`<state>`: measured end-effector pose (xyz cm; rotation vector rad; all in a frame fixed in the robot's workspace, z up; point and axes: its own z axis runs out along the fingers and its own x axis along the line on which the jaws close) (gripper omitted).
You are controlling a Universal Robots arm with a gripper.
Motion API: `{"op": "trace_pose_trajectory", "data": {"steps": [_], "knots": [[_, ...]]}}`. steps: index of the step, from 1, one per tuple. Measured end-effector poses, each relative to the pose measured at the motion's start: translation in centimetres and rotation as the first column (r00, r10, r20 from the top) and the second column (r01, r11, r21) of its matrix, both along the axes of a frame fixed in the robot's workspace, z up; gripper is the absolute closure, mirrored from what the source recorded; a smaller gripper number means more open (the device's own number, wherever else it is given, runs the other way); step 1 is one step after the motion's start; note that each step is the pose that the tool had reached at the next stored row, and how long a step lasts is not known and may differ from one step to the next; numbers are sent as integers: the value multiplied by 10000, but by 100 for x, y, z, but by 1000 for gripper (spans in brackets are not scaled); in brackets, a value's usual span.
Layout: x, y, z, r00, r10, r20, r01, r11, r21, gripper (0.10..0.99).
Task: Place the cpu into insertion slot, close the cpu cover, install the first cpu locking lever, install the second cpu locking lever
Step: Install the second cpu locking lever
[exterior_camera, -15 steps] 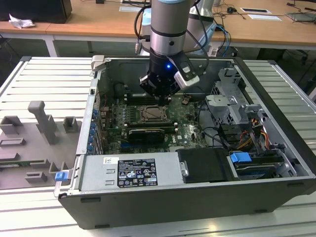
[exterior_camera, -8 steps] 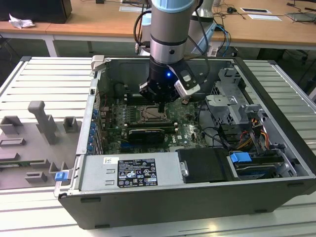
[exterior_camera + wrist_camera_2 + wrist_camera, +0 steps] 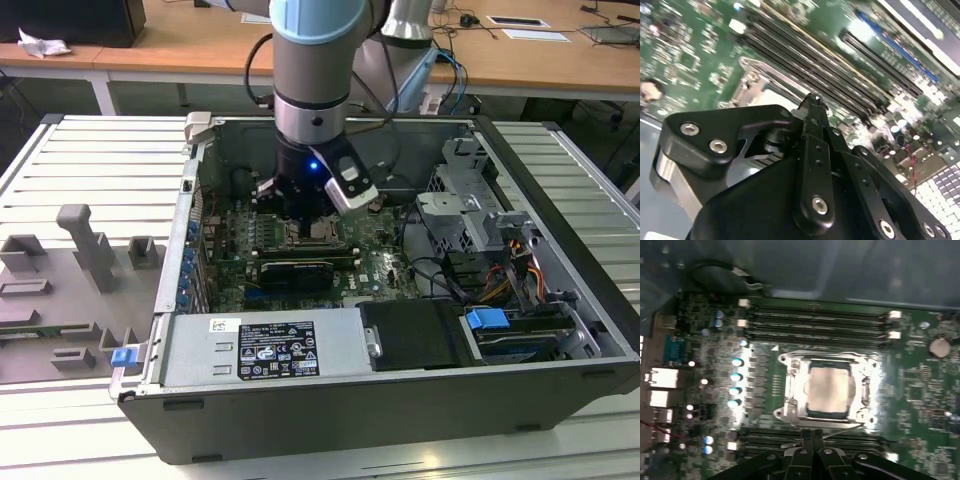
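Note:
The cpu (image 3: 827,390), a dull silvery-tan square, lies flat in the insertion slot (image 3: 866,416) on the green board. The silver cpu cover (image 3: 794,386) lies down around it, and the chip's face shows through its window. My gripper (image 3: 812,433) is shut, fingertips pressed together just beside the socket's edge, between it and a bank of memory slots. A thin metal lever (image 3: 842,429) runs along that edge next to the fingertips. In the second wrist view the shut gripper (image 3: 813,102) hovers over the socket's metal frame (image 3: 754,74). In the exterior view the gripper (image 3: 300,222) reaches down into the open case.
Long memory slots (image 3: 815,320) flank the socket on two sides. A long black card (image 3: 295,272) sits in front of the socket, with a power supply box (image 3: 265,345) nearer still. A drive cage (image 3: 470,205) and cables fill the exterior view's right. Grey fixtures (image 3: 85,250) stand outside the case.

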<state>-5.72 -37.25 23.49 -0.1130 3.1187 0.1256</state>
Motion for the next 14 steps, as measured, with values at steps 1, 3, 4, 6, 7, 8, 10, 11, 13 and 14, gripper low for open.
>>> {"op": "trace_pose_trajectory", "data": {"steps": [1,3,4,6,7,8,10,11,13,14], "knots": [[-21,0,-18,10000,6,0,-6,10000,0,980],[-66,0,-86,10000,33,-1,-33,10000,0,980],[-74,0,-108,10000,39,-2,-39,10000,8,980],[-90,-7,-135,10000,43,-1,-43,9999,100,980],[-102,-15,-138,10000,42,4,-42,9998,185,980],[-113,-26,-139,10000,44,7,-44,9996,287,980],[-128,-60,-143,10000,42,15,-42,9987,504,980],[-130,-91,-145,10000,41,15,-42,9980,634,980],[-129,-137,-148,10000,41,16,-42,9967,806,980],[-131,-153,-149,10000,41,16,-42,9964,850,980]]}}
